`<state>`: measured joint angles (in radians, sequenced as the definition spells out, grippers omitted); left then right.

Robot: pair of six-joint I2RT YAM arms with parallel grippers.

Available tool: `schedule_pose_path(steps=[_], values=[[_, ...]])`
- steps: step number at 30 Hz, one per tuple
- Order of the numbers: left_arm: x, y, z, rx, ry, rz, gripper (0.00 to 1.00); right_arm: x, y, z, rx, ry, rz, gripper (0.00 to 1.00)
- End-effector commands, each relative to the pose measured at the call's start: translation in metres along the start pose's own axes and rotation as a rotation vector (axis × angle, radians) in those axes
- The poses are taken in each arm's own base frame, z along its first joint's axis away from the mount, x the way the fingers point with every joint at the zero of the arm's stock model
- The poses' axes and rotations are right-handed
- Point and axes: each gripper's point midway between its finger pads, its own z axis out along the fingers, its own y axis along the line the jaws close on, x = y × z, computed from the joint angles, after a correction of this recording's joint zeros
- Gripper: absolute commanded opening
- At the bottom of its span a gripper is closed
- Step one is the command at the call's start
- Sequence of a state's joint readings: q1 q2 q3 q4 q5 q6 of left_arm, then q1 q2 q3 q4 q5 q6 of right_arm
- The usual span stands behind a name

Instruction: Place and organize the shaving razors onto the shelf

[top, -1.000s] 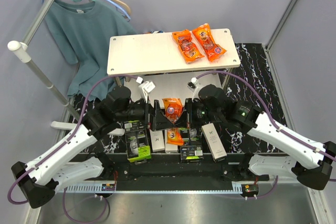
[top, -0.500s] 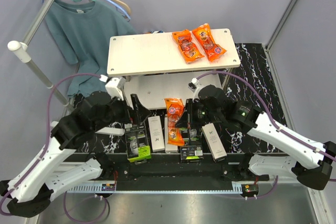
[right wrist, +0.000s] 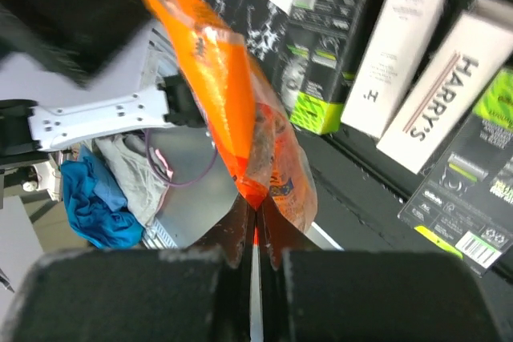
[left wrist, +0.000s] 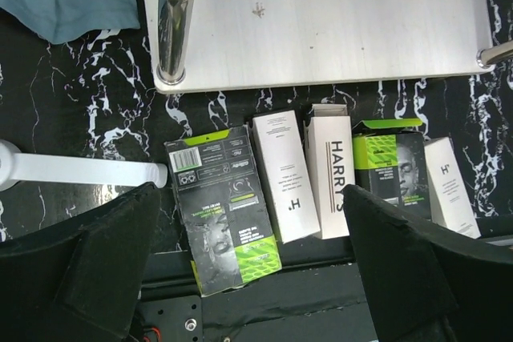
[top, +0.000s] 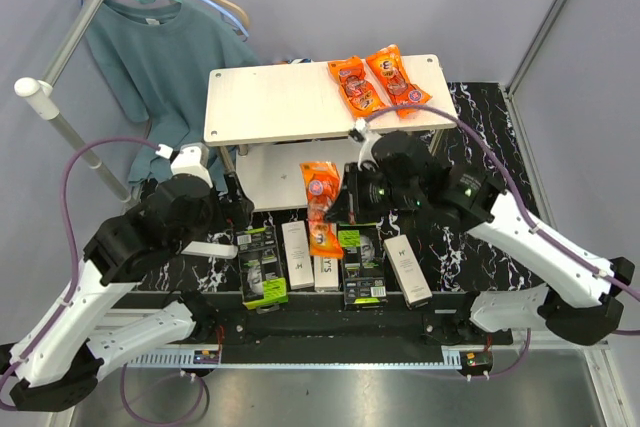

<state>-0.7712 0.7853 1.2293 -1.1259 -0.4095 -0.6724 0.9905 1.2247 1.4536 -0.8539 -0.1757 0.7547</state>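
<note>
1. Boxes first, from the top camera: all five razor boxes (top: pixel 297 254) lie in a row at the near edge of the counter (top: pixel 490 127), none on the shelf (top: pixel 270 107) yet. The right gripper (top: pixel 342 212) holds an orange razor packet (top: pixel 322 202) above the row, I'd guess to put it on the shelf with the other two. Meanwhile the left gripper (top: pixel 235 212) hangs near the leftmost black box (top: pixel 262 267).
2. Left wrist: jaws wide apart with nothing in them, looking straight down at the row, which sits just in front of the shelf's lower board (left wrist: pixel 321 14). Not lined up for a pick.
3. Right wrist: jaws pinched tight on the side of the packet, so it's held clear of the boxes underneath.
</note>
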Motion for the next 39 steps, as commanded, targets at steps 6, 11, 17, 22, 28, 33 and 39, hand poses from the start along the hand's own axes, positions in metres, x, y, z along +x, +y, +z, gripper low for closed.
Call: schedule_pose_path(steps=[6, 11, 17, 22, 28, 33, 39], values=[[0.003, 0.001, 0.003, -0.006, -0.005, -0.018, 0.99, -0.067, 0.059, -0.011, -0.020, -0.039, -0.230, 0.00], [0.004, -0.002, 0.004, 0.007, 0.006, -0.018, 0.99, -0.122, 0.091, -0.033, -0.067, -0.135, -0.298, 0.00], [0.013, -0.006, 0.010, 0.019, 0.042, -0.013, 0.99, -0.193, 0.086, -0.043, -0.180, -0.267, -0.204, 0.00], [0.018, -0.006, 0.013, 0.023, 0.057, -0.001, 0.99, -0.217, 0.083, -0.053, -0.219, -0.339, -0.186, 0.00], [0.023, -0.006, 0.017, 0.021, 0.072, 0.011, 0.99, -0.227, 0.072, -0.042, -0.210, -0.324, -0.176, 0.00], [0.026, -0.009, 0.018, 0.043, 0.077, 0.010, 0.99, -0.236, 0.057, -0.037, -0.193, -0.318, -0.155, 0.00], [0.028, -0.010, 0.020, 0.050, 0.080, 0.019, 0.99, -0.244, 0.036, -0.033, -0.193, -0.287, -0.109, 0.00]])
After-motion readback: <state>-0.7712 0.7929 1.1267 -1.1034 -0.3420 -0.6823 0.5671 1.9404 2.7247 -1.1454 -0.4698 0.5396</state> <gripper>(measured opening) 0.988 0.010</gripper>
